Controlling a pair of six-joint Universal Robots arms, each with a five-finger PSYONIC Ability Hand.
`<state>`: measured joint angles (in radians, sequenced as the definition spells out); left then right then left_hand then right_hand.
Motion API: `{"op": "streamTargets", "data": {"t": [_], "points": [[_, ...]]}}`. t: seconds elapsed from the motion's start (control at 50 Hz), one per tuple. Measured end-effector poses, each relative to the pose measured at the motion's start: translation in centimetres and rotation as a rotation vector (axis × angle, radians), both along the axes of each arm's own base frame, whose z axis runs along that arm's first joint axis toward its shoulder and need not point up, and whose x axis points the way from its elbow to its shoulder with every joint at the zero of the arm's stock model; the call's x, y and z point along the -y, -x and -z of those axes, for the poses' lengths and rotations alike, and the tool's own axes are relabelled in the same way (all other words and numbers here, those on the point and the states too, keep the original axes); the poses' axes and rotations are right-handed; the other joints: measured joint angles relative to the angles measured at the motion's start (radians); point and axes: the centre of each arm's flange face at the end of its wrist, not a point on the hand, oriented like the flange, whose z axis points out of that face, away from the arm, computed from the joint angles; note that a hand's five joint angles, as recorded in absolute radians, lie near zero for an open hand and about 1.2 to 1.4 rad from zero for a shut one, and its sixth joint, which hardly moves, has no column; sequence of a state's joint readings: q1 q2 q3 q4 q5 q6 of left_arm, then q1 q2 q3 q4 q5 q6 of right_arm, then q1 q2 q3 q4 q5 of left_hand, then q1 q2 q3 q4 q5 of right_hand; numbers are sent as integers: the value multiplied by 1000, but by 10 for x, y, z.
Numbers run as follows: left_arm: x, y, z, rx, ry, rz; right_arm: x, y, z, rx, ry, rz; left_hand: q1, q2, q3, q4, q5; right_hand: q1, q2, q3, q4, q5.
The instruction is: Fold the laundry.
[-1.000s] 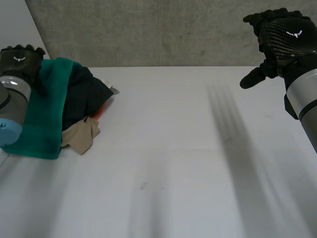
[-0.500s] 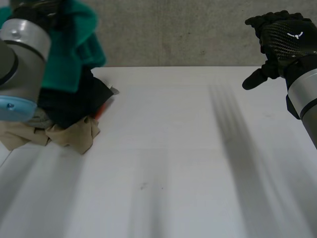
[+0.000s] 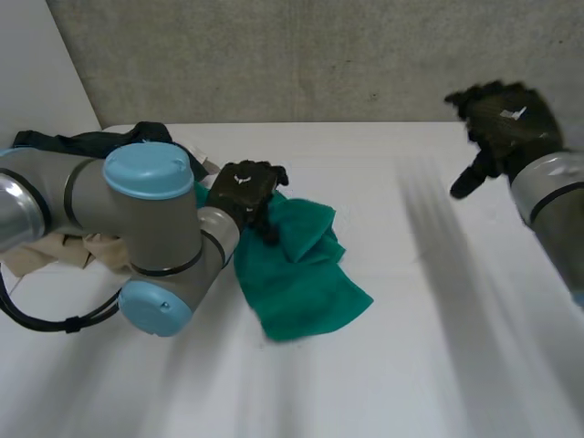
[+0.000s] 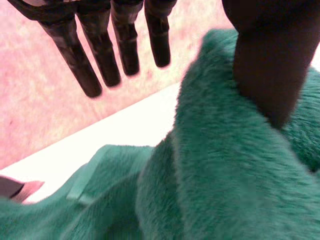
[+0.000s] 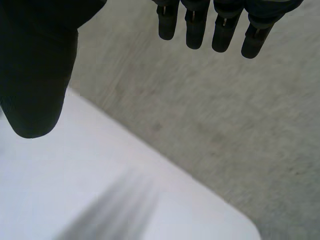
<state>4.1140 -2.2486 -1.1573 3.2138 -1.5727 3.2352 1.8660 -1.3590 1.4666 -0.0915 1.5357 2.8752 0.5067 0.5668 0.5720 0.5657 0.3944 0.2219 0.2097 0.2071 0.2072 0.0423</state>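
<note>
A green fleece towel (image 3: pixel 306 269) lies crumpled on the white table (image 3: pixel 392 365), left of the middle. My left hand (image 3: pixel 242 187) rests at the towel's far left edge, its arm bent across in front of the laundry pile. In the left wrist view the fingers (image 4: pixel 100 55) stretch straight out, clear of the green towel (image 4: pixel 220 170), and only the thumb (image 4: pixel 270 65) lies against the fleece. My right hand (image 3: pixel 502 123) hovers open above the table's far right, with straight fingers (image 5: pixel 215 25) and nothing in it.
The laundry pile sits at the far left behind my left arm: a dark garment (image 3: pixel 87 141) on top and beige cloth (image 3: pixel 46 255) below. Grey floor shows beyond the table.
My left arm lifted the green towel off the pile, swung it right and set it down on the table; its fingers have loosened. The right hand shifted only slightly.
</note>
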Motion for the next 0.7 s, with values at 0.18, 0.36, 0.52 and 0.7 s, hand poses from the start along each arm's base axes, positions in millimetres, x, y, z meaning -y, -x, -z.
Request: {"op": "streamTargets", "data": {"t": [0.18, 0.36, 0.52, 0.7], "points": [[-17, -25, -47, 5, 70, -82, 10, -15, 62, -255, -107, -102, -211, -282, -292, -287, -303, 0, 0, 0, 0, 0], [-9, -46, -63, 10, 164, -117, -21, -41, 78, -183, -270, -179, -211, -290, -294, -293, -308, 0, 0, 0, 0, 0], [63, -54, -39, 148, 287, -37, -46, -72, 90, 63, -424, -202, -211, -290, -294, -293, -308, 0, 0, 0, 0, 0], [121, -56, 26, 258, 269, 90, -53, -107, 124, 116, -502, -218, -211, -290, -294, -293, -308, 0, 0, 0, 0, 0]]}}
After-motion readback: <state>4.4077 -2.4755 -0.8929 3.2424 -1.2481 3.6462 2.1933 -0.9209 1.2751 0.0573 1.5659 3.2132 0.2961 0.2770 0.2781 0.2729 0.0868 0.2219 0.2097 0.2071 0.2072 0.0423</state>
